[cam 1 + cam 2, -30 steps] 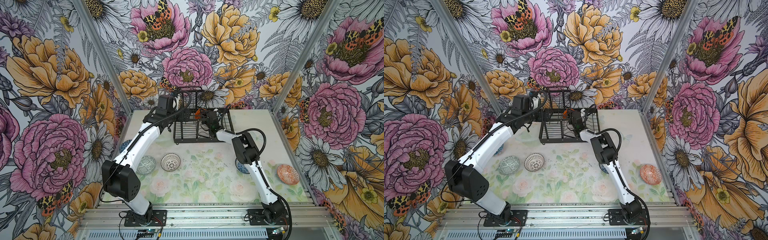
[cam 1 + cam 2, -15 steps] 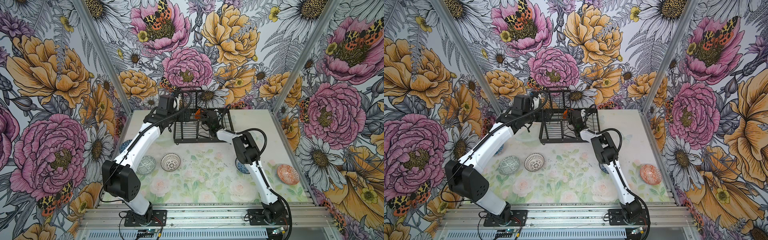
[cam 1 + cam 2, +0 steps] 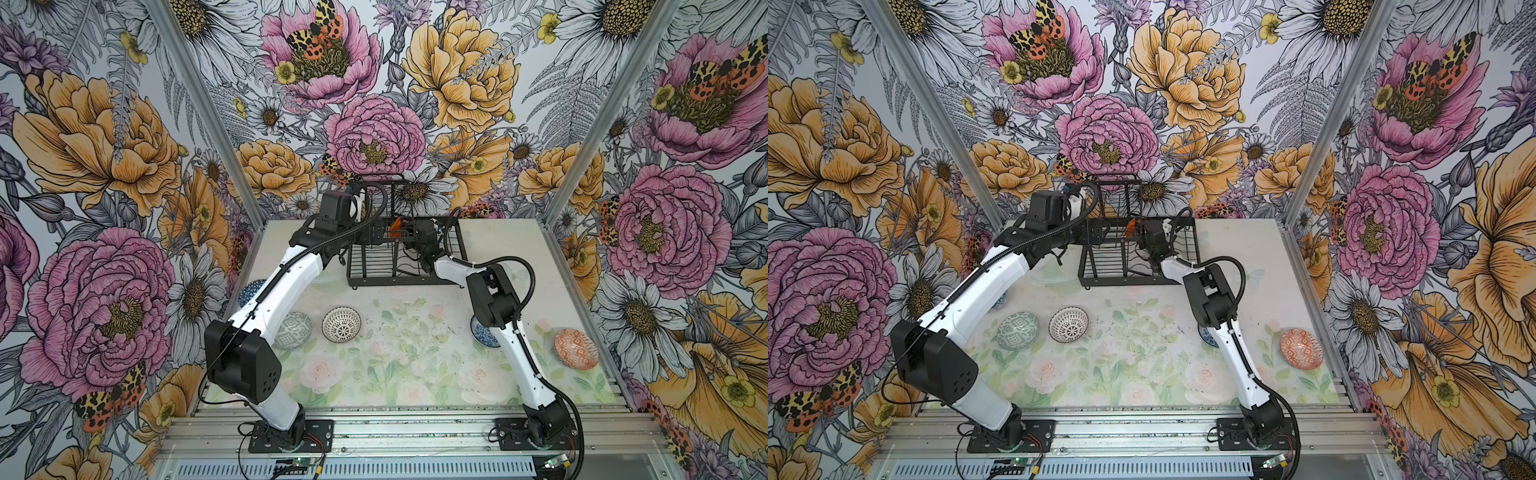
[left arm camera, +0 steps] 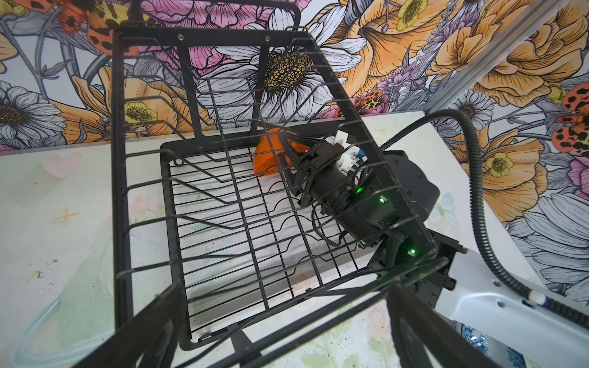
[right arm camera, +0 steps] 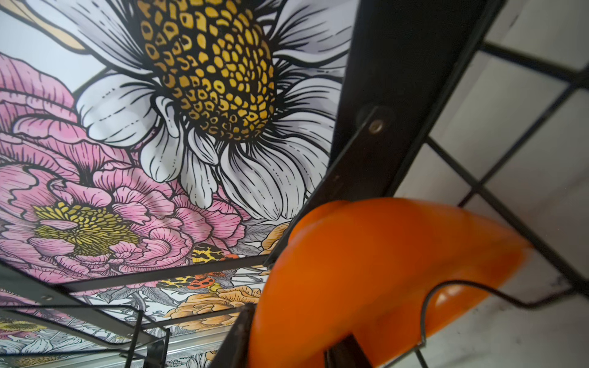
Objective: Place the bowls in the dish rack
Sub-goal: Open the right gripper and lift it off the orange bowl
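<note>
At the far left of the pale floral-printed counter, a blue geometric-patterned round bowl is largely hidden behind the left arm. Just to its right, a grey-green patterned round bowl and a white round bowl with black lattice are set side by side, close together, both upright.

Further back, the left claw is held wide apart at the near left corner of the black wire dish rack; nothing is seen between its fingers.

Inside the rack's lower tier, near the far end, a plain orange round bowl is stood on edge among the wires. The right claw is placed at this bowl's rim, a finger seemingly on each side; whether the rim is pinched or free cannot be told, the view being close and blurred.

A blue-and-white floral round bowl is partly covered by the right arm. Well to the right, a red-orange patterned round bowl is left near the counter's edge.
</note>
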